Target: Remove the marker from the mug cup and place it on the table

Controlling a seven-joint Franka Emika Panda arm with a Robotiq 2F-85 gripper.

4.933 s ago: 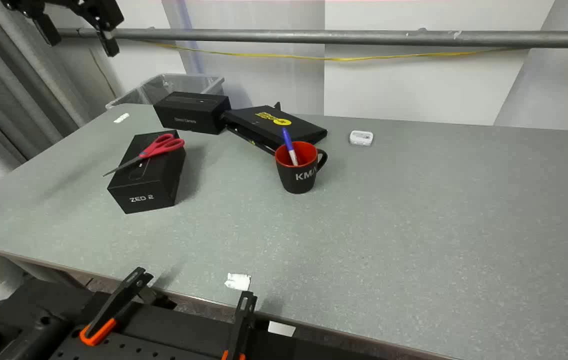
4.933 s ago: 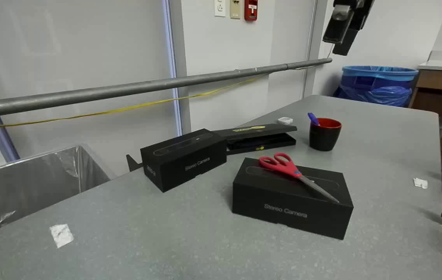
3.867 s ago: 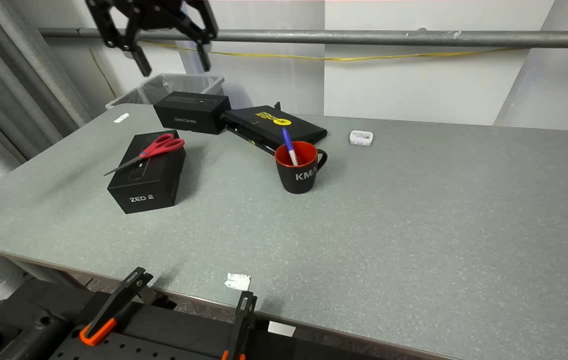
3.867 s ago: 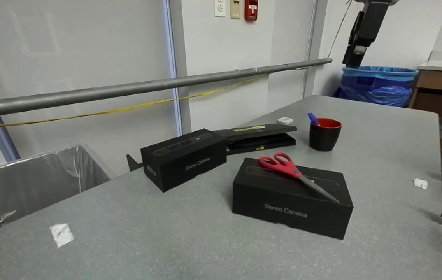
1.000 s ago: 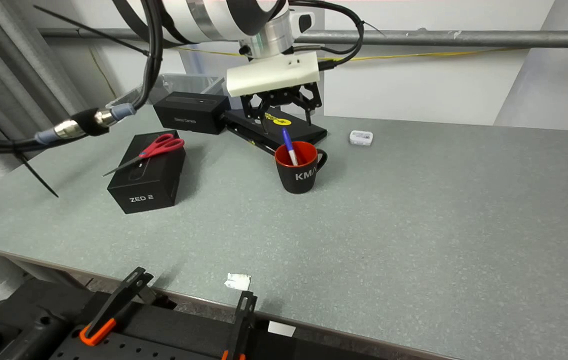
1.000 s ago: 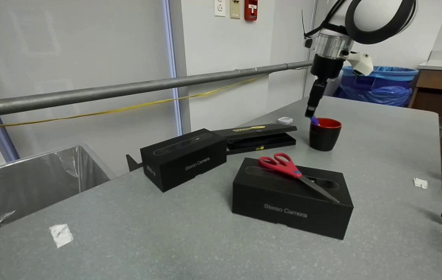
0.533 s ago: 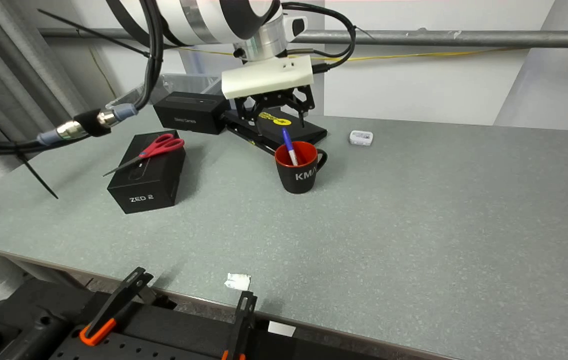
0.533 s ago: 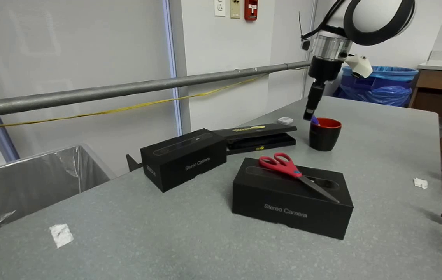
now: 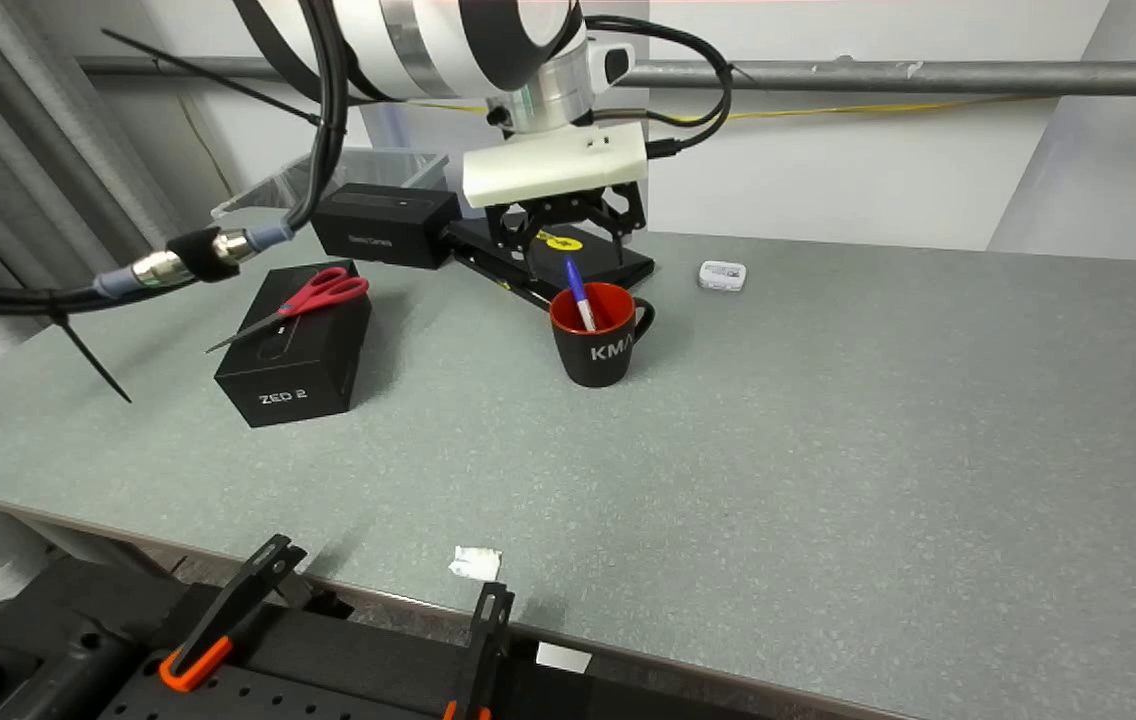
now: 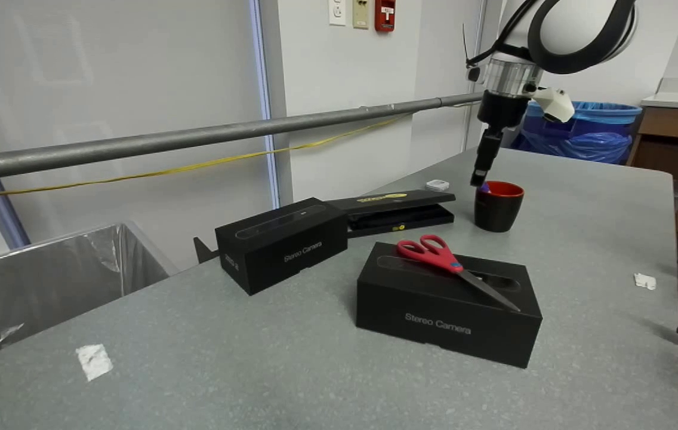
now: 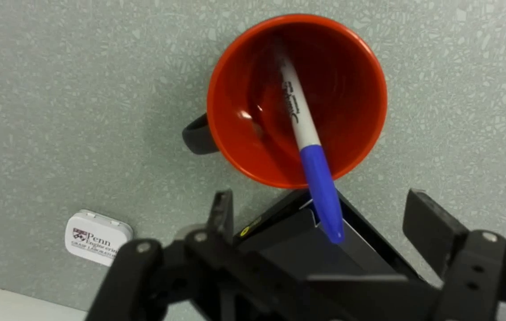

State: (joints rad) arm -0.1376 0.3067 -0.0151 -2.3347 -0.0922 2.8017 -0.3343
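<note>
A grey speckled table [image 9: 828, 500] was backed by a pale wall [image 9: 878, 170], crossed in the frame by a metal pipe [image 9: 928, 78]. In an exterior view, the black mug [image 9: 596, 360] was seen upright just above the centre, with the blue-capped marker [image 9: 578, 285] leaned inside it, cap up. The gripper [image 9: 574, 262] was held near the mug's rim, at the upper centre, its fingers [image 11: 433, 226] spread wide and nothing gripped. In the wrist view, the mug was shown at the upper centre, and the marker's cap was extended past the lower rim into the gap between the fingers, touched by neither. In an exterior view, the cap was partly covered by a fingertip [image 10: 478, 177]. There, scissors [image 10: 444, 261] were laid on a black box [image 10: 446, 325] at the lower right.
</note>
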